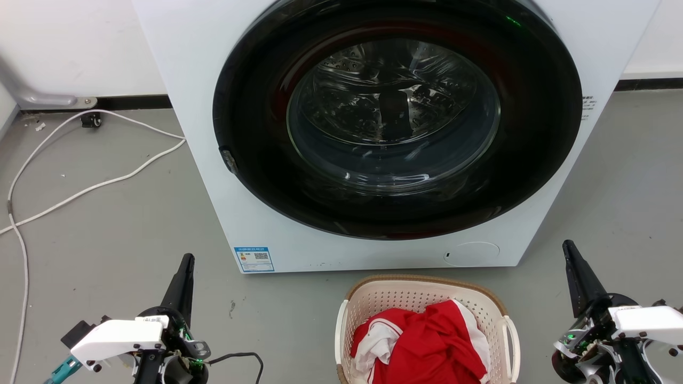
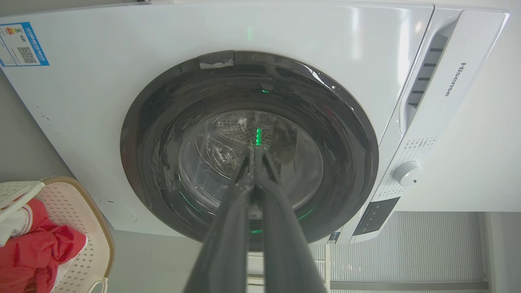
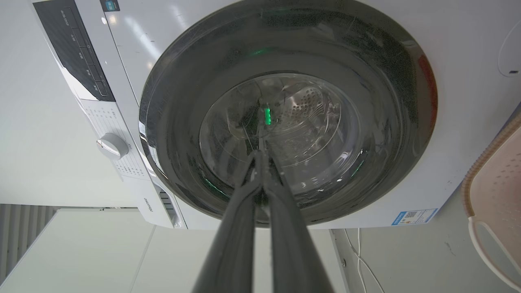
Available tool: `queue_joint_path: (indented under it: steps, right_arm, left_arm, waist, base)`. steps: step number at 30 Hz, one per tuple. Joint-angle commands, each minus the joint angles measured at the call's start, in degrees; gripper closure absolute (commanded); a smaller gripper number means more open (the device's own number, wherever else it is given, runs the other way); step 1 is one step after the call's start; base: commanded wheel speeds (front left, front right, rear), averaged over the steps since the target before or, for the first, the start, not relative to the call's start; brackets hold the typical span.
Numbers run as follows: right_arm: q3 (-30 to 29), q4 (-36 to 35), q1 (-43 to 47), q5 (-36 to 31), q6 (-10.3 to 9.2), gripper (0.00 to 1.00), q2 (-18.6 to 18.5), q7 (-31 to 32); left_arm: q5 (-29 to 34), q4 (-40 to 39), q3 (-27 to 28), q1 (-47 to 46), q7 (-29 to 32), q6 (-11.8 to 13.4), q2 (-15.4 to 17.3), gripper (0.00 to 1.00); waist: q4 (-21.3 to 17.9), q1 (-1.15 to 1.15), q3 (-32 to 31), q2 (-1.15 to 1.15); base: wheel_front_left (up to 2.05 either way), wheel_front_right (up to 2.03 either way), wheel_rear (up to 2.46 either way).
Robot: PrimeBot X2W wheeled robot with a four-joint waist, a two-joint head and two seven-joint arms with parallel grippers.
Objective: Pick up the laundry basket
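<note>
In the head view, the left gripper [image 1: 187, 262] has its two fingers pressed together, and nothing is in them. The right gripper [image 1: 569, 249] is pressed together too, with nothing in it. The basket [image 1: 421, 280] sits on the floor [image 1: 117, 240] between them, nearer the right gripper, and touches neither. A red and white cloth [image 1: 427, 341] lies in it. The washer [image 1: 176, 64] stands past the tips of both grippers. A white cord [image 1: 80, 189] lies on the floor beyond the left gripper. In the left wrist view, the left gripper [image 2: 255, 154] has its tips together, pointing at the washer's round door [image 2: 163, 122]. The basket [image 2: 87, 219] with the cloth [image 2: 36, 252] is low and off to one side, apart from the fingers. In the right wrist view, the right gripper [image 3: 260, 155] has its tips together, pointing at the door [image 3: 183, 81]. The basket [image 3: 498, 179] is at the side, apart from the fingers.
</note>
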Motion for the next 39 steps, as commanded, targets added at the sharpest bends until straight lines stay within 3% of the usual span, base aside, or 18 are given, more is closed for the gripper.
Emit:
queue_joint_path:
  steps: [1,27,28,39]
  right_arm:
    - [0.0,0.0,-0.6,0.2,-0.02,1.00,-0.1,0.1]
    - [0.0,0.0,-0.6,0.2,-0.02,1.00,-0.1,0.1]
    - [0.0,0.0,0.0,0.0,0.00,0.00,0.0,0.0]
    - [0.2,-0.2,1.5,-4.6,-0.01,0.00,0.1,-2.5]
  left_arm:
    - [0.0,0.0,0.1,-0.5,0.1,-0.3,0.0,1.00]
    - [0.0,0.0,0.1,-0.5,0.1,-0.3,0.0,1.00]
    - [0.0,0.0,0.0,0.0,0.0,0.0,0.0,0.00]
    - [3.5,-0.7,-0.5,1.3,-2.5,0.1,-0.1,0.00]
  waist:
    - [0.0,0.00,0.0,0.00]
    - [0.0,0.00,0.0,0.00]
    - [0.0,0.00,0.0,0.00]
    - [0.0,0.00,0.1,0.00]
  base:
    - [0.00,0.00,0.00]
    - [0.00,0.00,0.00]
    - [0.00,0.00,0.00]
    - [0.00,0.00,0.00]
